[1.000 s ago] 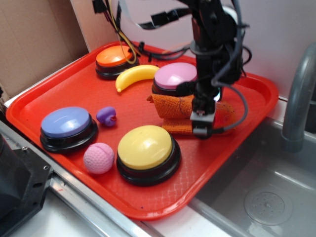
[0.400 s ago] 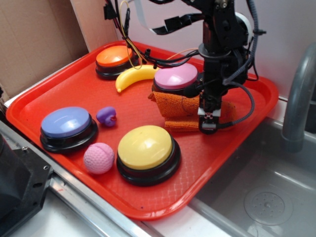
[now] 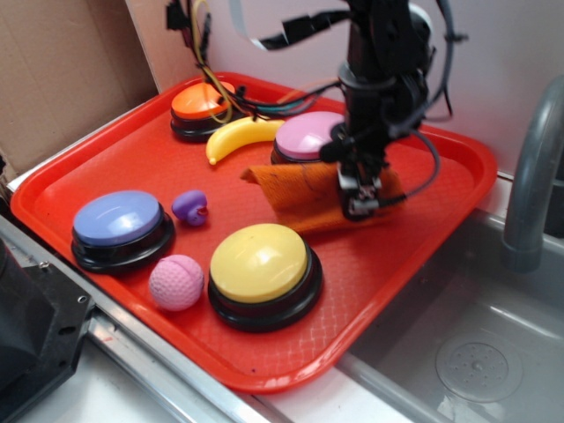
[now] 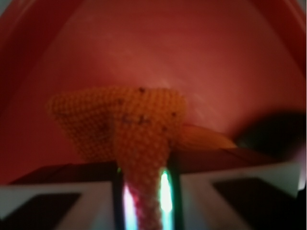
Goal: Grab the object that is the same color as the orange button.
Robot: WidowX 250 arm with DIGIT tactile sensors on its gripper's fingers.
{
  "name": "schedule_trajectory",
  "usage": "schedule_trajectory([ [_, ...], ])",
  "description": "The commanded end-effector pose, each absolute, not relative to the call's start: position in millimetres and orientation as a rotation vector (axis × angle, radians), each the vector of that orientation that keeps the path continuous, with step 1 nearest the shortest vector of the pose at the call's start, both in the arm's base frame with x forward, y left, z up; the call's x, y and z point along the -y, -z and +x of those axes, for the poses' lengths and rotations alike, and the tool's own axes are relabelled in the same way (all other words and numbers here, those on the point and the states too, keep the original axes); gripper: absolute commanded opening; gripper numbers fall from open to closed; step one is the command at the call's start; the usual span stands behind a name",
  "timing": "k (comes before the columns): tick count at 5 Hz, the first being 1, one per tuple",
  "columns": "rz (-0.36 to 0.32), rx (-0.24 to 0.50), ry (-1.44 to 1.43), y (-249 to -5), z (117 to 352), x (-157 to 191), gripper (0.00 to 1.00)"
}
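Wrist view, nearest first: gripper (image 4: 144, 201) clamped on a narrow fold of the orange cloth (image 4: 129, 129), pinched between the two pale fingers (image 4: 62, 203) at the bottom edge. Above the pinch, cloth fanned out into a wide knitted flap with small dark specks, hanging over the blurred red tray (image 4: 158, 52). A dark rounded shape at far right, too blurred to name.

Exterior view, front of the tray (image 3: 264, 370) first: yellow button (image 3: 260, 262) near the front rim, pink ball (image 3: 176, 282) just beside it on the left, blue button (image 3: 117, 220) further left, small purple toy (image 3: 190, 206) behind the ball. Past these, the orange cloth (image 3: 291, 189) in the middle of the tray, one end lifted at the gripper (image 3: 359, 196), the other corner trailing toward the left and still low over the tray. Gripper pointing straight down, arm (image 3: 381, 62) upright above it, dark cables looping off to the right and back. Directly behind the cloth, pink button (image 3: 308, 137); then the yellow banana (image 3: 240, 137). Farthest back, orange button (image 3: 203, 104) near the rear rim, well apart from the cloth. Steel sink (image 3: 476, 344) to the right of the tray.
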State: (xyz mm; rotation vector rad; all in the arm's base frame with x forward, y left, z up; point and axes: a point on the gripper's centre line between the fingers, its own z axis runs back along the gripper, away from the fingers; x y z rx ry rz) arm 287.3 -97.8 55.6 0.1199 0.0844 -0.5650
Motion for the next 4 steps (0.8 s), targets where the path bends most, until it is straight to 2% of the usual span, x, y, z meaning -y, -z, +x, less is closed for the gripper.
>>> schedule_trajectory([
  [1, 0.059, -0.007, 0.195, -146.9, 264.2, 38.8, 0.0],
  [2, 0.053, 0.028, 0.035, -170.0, 243.9, 2.2, 0.0],
  [3, 0.04, 0.08, -0.092, -182.4, 220.5, -20.4, 0.0],
  [4, 0.032, 0.058, -0.147, -182.3, 215.6, -23.2, 0.0],
])
